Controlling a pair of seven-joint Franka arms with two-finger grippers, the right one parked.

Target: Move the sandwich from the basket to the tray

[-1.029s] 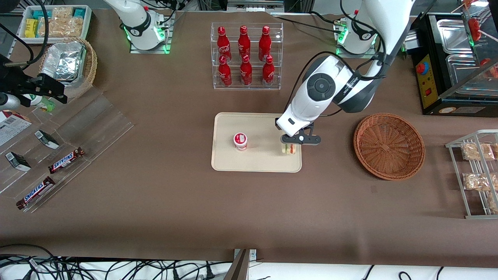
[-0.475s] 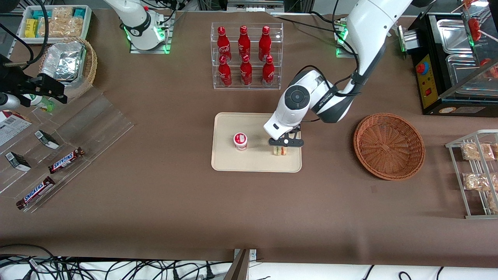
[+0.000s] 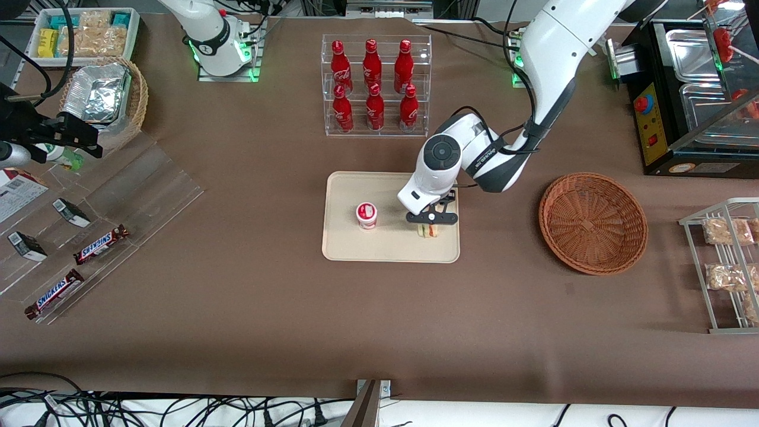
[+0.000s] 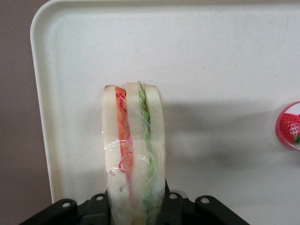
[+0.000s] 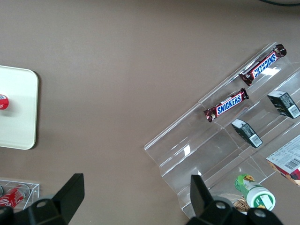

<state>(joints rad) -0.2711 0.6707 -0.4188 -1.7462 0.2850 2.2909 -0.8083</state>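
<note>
The clear-wrapped sandwich [image 3: 428, 230] [image 4: 133, 150], white bread with red and green filling, stands on edge over the cream tray [image 3: 344, 249] [image 4: 225, 61], near the tray's edge toward the working arm's end. My left gripper [image 3: 431, 220] [image 4: 136, 206] is shut on the sandwich, one finger against each bread face. The sandwich's lower edge looks at or just above the tray's surface. The reddish-brown wicker basket [image 3: 593, 222] stands empty, farther toward the working arm's end.
A small cup with a red strawberry lid [image 3: 366, 215] [image 4: 289, 125] stands on the tray beside the sandwich. A clear rack of red bottles [image 3: 375, 86] stands farther from the front camera. A wire rack with bagged snacks [image 3: 726, 261] lies past the basket.
The gripper has carried the sandwich from the tray's outer edge inward over the tray, toward the cup, and lower. Its hold on the sandwich is unchanged.
</note>
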